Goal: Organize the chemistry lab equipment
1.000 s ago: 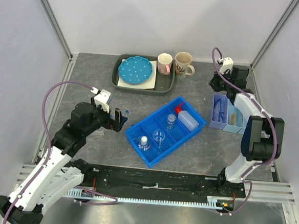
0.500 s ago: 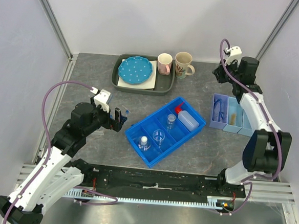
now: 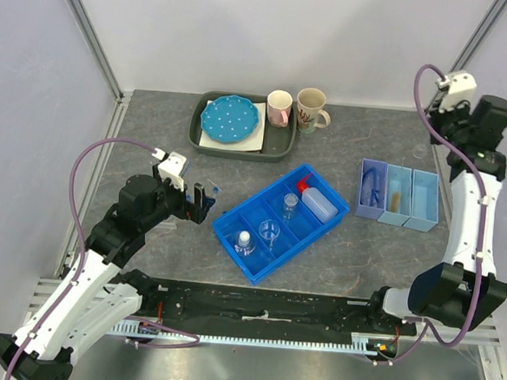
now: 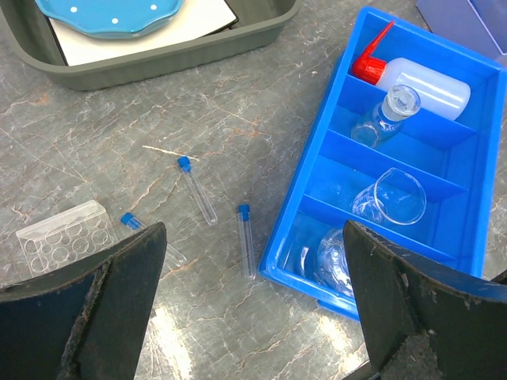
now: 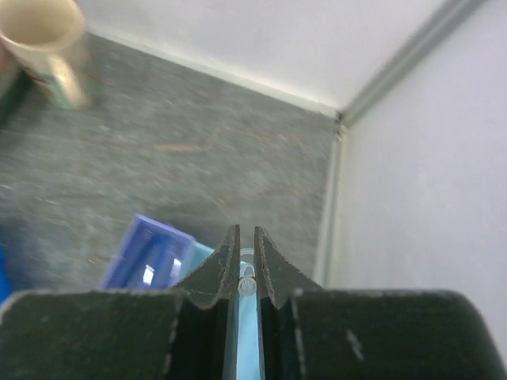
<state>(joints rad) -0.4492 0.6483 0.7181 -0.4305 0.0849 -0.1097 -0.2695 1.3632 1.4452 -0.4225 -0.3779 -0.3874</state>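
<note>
The blue divided tray [image 3: 250, 216] holds the white squeeze bottle with red nozzle [image 3: 318, 203], a flask [image 4: 386, 115], a beaker [image 4: 390, 198] and another glass piece [image 4: 337, 257]. Three blue-capped test tubes [image 4: 198, 186] lie on the table beside a clear well plate [image 4: 67, 237]. My left gripper [image 3: 202, 199] is open and empty, hovering over them [image 4: 253, 237]. Blue safety glasses [image 3: 373, 188] lie in the purple bin. My right gripper [image 3: 449, 125] is raised at the far right, shut on a small clear tube [image 5: 247, 285].
A grey tray [image 3: 278, 144] with the blue dotted plate [image 3: 231, 119] stands at the back, and one mug stands in it and another beside it. A row of three small bins [image 3: 412, 220] sits at the right. Cage walls and posts stand close behind my right arm.
My right arm has swung up and to the right, away from the small bins toward the far right corner. The left arm has not moved.
</note>
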